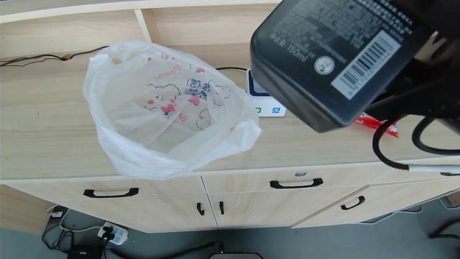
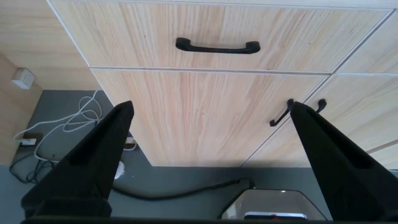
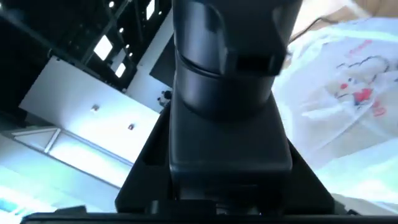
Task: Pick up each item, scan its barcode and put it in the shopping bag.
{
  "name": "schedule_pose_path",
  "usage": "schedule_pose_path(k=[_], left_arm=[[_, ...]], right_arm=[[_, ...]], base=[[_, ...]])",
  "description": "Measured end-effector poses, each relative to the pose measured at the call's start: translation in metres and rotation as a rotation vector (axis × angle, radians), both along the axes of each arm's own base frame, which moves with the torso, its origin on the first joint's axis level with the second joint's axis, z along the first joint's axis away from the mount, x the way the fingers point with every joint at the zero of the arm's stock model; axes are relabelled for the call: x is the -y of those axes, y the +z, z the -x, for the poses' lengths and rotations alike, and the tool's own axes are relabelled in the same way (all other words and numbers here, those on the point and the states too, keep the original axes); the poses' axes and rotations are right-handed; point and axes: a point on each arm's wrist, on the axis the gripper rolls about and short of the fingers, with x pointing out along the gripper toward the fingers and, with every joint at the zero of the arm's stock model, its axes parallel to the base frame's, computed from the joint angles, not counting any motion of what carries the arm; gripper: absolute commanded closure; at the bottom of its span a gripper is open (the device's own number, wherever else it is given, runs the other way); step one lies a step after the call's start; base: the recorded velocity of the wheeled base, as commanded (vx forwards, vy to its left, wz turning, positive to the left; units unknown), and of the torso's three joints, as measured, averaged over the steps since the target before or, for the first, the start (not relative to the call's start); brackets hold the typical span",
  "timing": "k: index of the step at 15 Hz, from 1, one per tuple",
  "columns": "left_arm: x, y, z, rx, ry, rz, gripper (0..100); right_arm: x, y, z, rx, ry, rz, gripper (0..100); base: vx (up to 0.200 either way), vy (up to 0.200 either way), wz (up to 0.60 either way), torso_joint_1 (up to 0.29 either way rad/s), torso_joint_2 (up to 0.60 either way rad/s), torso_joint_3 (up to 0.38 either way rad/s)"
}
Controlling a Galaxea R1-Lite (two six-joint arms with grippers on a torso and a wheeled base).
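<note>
A black bottle (image 1: 323, 61) with a white barcode label (image 1: 366, 64) hangs high above the counter's right half, its label turned up toward the head view. My right gripper (image 3: 227, 183) is shut on the black bottle (image 3: 227, 106), gripping its body from both sides. The white plastic shopping bag (image 1: 165, 108) with cartoon prints stands open on the counter to the left of the bottle. A white scanner box (image 1: 267, 104) sits to the right of the bag, partly hidden by the bottle. My left gripper (image 2: 205, 162) hangs open in front of the cabinet drawers, holding nothing.
A red snack packet (image 1: 377, 124) lies on the counter at the right, half hidden by the bottle and a black cable (image 1: 388, 154). Drawers with black handles (image 1: 296, 184) run under the wooden counter (image 1: 46, 118). Shelving stands behind it.
</note>
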Motion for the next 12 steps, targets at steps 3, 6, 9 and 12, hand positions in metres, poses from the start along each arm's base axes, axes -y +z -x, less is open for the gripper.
schedule_pose_path(k=[3, 6, 9, 12], left_arm=[[0.0, 0.0, 0.0, 0.0, 0.001, -0.008, 0], [0.0, 0.0, 0.0, 0.001, 0.002, -0.046, 0], [0.0, 0.0, 0.0, 0.0, 0.001, -0.047, 0], [0.0, 0.0, 0.0, -0.003, 0.001, -0.044, 0]], right_arm=[[-0.01, -0.017, 0.019, -0.017, 0.164, 0.01, 100], [-0.017, -0.022, 0.022, -0.027, 0.193, 0.015, 100], [-0.02, -0.023, 0.021, -0.038, 0.203, 0.012, 100], [-0.02, -0.021, 0.021, -0.035, 0.201, 0.005, 100]], base=[[0.0, 0.0, 0.0, 0.0, 0.0, 0.0], [0.0, 0.0, 0.0, 0.0, 0.0, 0.0], [0.0, 0.0, 0.0, 0.0, 0.0, 0.0], [0.0, 0.0, 0.0, 0.0, 0.0, 0.0]])
